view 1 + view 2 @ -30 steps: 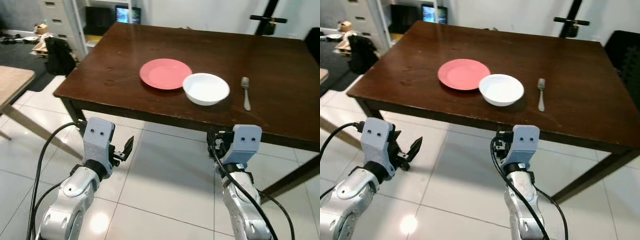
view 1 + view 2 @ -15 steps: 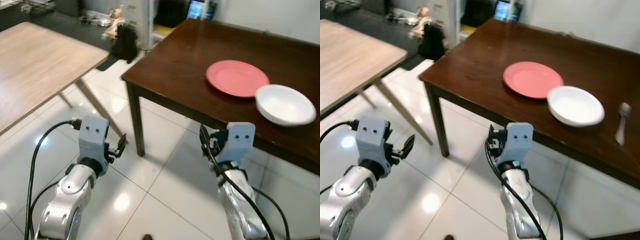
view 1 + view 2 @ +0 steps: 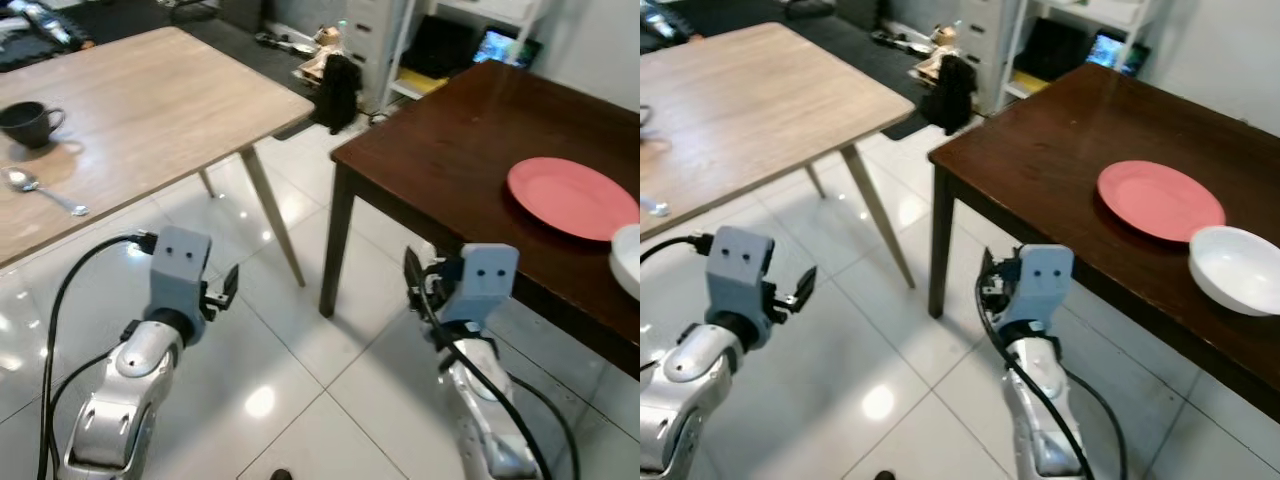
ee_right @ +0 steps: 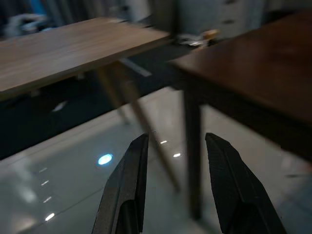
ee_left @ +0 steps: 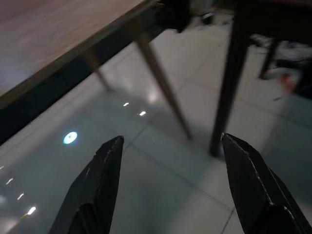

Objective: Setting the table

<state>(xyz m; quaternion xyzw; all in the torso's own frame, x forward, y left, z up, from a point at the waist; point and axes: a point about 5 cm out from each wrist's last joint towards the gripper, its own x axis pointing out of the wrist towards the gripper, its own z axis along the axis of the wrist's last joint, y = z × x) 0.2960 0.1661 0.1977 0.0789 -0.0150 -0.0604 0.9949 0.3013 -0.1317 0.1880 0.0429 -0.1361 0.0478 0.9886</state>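
Observation:
A pink plate and a white bowl sit side by side on the dark brown table at the right. To the left, a light wooden table carries a black cup and a metal spoon. Both arms hang low over the tiled floor, between the two tables. My left gripper is open and holds nothing. My right gripper is also open and empty, just in front of the dark table's edge.
The gap between the tables is glossy white tile, crossed by the wooden table's slanted legs and the dark table's corner leg. A black bag, drawers and clutter stand at the back.
The camera has swung left: the wooden table with cup and spoon has come into view, and the plate and bowl have slid to the right edge. Both grippers stay open and low.

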